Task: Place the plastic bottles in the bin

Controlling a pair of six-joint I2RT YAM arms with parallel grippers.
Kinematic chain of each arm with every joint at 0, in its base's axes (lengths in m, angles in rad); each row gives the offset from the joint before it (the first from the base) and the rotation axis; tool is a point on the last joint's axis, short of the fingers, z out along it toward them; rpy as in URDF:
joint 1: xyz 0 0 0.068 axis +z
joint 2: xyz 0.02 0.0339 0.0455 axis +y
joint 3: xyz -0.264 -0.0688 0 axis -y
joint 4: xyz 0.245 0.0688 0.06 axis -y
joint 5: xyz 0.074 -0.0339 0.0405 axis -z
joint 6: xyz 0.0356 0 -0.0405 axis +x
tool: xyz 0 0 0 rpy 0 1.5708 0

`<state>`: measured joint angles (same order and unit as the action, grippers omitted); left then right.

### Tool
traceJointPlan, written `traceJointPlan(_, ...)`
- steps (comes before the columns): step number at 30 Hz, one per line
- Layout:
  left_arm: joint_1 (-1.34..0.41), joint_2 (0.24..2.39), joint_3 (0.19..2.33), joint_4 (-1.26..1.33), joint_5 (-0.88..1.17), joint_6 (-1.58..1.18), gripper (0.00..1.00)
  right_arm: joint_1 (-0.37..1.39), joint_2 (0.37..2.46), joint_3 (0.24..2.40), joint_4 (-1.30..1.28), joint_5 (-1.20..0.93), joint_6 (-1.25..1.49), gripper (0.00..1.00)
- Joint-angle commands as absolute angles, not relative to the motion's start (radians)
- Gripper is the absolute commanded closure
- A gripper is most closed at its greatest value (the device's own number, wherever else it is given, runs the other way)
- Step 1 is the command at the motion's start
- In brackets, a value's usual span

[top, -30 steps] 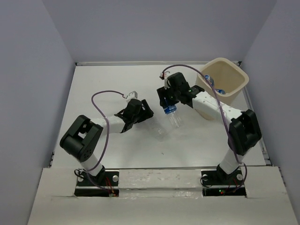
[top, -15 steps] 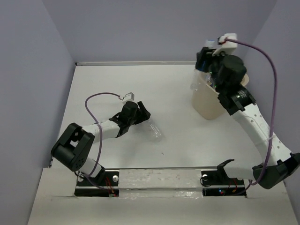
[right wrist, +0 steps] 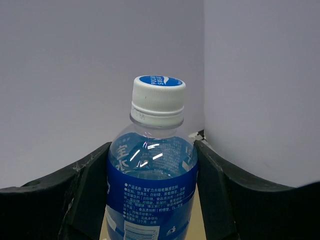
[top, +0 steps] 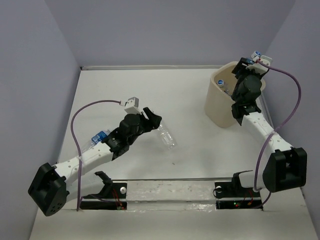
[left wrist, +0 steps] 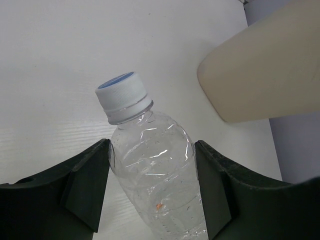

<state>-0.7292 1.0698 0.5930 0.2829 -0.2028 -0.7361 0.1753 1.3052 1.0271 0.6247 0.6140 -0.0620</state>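
A clear label-free bottle (top: 168, 138) is held above the white table. My left gripper (top: 154, 121) has its jaws against both sides of the bottle's upper body, with the white cap (left wrist: 122, 97) pointing away. My right gripper (top: 250, 66) is shut on a blue-labelled bottle (right wrist: 150, 190) and holds it upright over the far right rim of the beige bin (top: 220, 107); its cap (top: 258, 53) points up. Another bottle (top: 220, 82) lies inside the bin. A third blue-labelled bottle (top: 98, 137) lies on the table beside my left forearm.
The bin also shows at the upper right of the left wrist view (left wrist: 260, 65) and as a beige strip behind the held bottle (right wrist: 198, 225). Purple walls enclose the table on three sides. The right arm's cable (top: 292, 100) loops near the right wall.
My right arm has carried the blue-labelled bottle from the table's middle up over the bin. My left arm has stretched forward, its jaws now around the clear bottle, which has been lifted off the table.
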Motion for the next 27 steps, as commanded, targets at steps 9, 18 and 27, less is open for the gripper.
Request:
traceJointPlan(9,-0.818,0.969,0.762,0.169,-0.357,-0.651,0.49,0.166,1.114,0.949,0.524,0.581,0.221,0.18)
traceJointPlan(18,-0.861,1.075,1.023,0.147,-0.436,-0.551,0.49,0.166,0.922,1.039,0.095,0.516,0.359,0.43)
traceJointPlan(27,-0.945,1.367,1.478,0.190,-0.544,-0.416,0.50,0.166,0.672,0.970,-0.155,0.085,0.449,1.00)
